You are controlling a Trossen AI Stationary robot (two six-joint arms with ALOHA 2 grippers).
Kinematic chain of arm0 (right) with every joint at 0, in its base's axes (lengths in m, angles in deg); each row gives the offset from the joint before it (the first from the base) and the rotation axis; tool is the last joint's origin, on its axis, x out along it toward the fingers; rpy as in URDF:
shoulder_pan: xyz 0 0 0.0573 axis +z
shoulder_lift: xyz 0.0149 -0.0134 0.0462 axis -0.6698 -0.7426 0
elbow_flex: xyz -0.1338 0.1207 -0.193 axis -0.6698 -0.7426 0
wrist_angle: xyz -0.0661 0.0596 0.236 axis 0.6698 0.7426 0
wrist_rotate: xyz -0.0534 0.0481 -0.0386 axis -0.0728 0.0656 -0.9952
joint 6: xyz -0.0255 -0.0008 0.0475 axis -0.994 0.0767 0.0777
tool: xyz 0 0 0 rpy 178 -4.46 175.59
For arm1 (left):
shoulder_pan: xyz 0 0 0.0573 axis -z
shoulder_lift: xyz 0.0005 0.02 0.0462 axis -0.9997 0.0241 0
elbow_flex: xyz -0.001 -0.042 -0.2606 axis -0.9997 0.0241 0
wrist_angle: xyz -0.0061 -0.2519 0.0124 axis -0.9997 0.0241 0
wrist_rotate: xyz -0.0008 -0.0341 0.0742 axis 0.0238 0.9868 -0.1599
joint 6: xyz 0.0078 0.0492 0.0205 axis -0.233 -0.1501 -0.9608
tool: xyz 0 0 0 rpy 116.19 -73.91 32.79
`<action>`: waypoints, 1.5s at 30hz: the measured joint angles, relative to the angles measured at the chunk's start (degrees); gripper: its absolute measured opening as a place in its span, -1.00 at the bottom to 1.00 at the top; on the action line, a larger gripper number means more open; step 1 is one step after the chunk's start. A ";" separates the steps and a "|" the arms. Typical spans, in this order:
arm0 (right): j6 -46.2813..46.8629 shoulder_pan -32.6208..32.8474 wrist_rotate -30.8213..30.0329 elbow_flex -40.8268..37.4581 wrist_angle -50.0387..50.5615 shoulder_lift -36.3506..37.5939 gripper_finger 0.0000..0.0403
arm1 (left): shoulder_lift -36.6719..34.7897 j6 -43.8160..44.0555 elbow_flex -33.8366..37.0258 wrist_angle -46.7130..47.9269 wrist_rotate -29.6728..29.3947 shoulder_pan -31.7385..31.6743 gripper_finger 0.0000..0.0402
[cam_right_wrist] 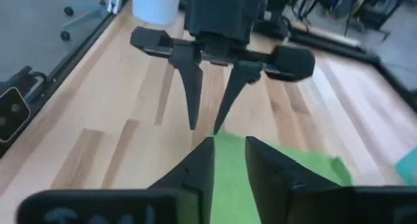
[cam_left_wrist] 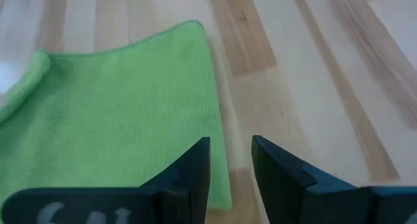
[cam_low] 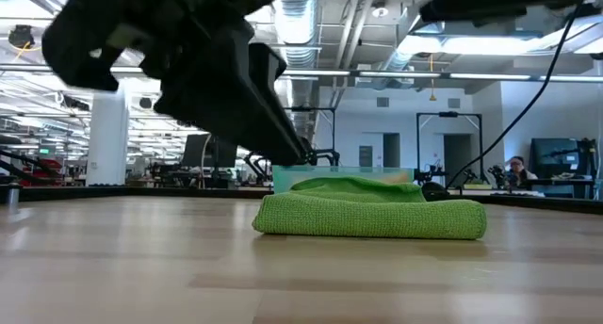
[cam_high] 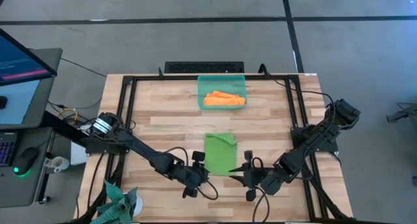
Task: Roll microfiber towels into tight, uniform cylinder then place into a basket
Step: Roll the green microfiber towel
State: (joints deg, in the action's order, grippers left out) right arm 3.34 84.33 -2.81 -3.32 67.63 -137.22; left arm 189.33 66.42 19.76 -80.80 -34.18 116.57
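Observation:
A lime green microfiber towel (cam_high: pixel 220 152) lies folded into a flat strip on the wooden table, with a low hump on top (cam_low: pixel 363 186). The teal basket (cam_high: pixel 242 87) stands beyond it at the far side, and a rolled orange towel (cam_high: pixel 224 99) lies inside. My left gripper (cam_high: pixel 205 174) is at the green towel's near left corner (cam_left_wrist: pixel 221 188), open by a narrow gap (cam_left_wrist: pixel 231 146). My right gripper (cam_high: pixel 236 176) faces it from the near right corner, also open by a narrow gap (cam_right_wrist: pixel 229 142), slanting down over the towel's near edge (cam_right_wrist: pixel 228 185). My left gripper (cam_right_wrist: pixel 205 127) points down at a slant with its fingertips (cam_right_wrist: pixel 217 125) above the green towel's pointed near corner (cam_right_wrist: pixel 218 139), not touching it. The towel lies flat on the table.
Black frame rails (cam_high: pixel 127 120) run along the table's sides and far edge. A teal-grey cloth (cam_high: pixel 120 203) sits at the near left corner. Bare wood lies between the green towel and the basket.

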 joint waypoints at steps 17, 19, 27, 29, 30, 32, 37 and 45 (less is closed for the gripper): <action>5.14 -1.10 9.11 0.00 4.03 -0.04 0.10 | 3.30 -0.19 -0.07 0.70 0.94 -1.98 -0.08; 6.29 -1.17 9.25 0.00 4.77 -0.06 0.10 | 4.22 -0.32 0.00 1.21 0.07 -2.20 -0.08; 6.65 -2.03 10.69 0.01 4.49 -5.59 0.09 | 5.64 3.96 -0.22 1.67 1.00 -2.85 -0.08; 6.75 -2.44 10.66 0.00 3.57 -8.41 0.09 | 5.58 5.00 -0.15 1.48 1.02 -2.84 -0.08; 6.47 -2.60 10.64 -0.03 3.62 -9.49 0.09 | 5.58 5.16 -0.13 1.40 1.24 -2.82 -0.08; 6.02 -2.80 10.51 0.00 3.04 -11.33 0.09 | 5.66 5.22 -0.11 1.25 1.68 -2.84 -0.08; 7.20 -3.71 10.51 0.03 2.93 -15.28 0.08 | 5.72 6.27 -0.11 1.44 2.05 -2.85 -0.08; 11.93 -5.62 11.76 0.23 3.18 -17.54 0.07 | 5.80 8.64 -0.07 1.60 2.31 -2.85 -0.08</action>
State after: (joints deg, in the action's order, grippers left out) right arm 15.27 78.70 8.95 -3.08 70.81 -154.77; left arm 195.14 75.06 19.70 -79.21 -31.87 113.72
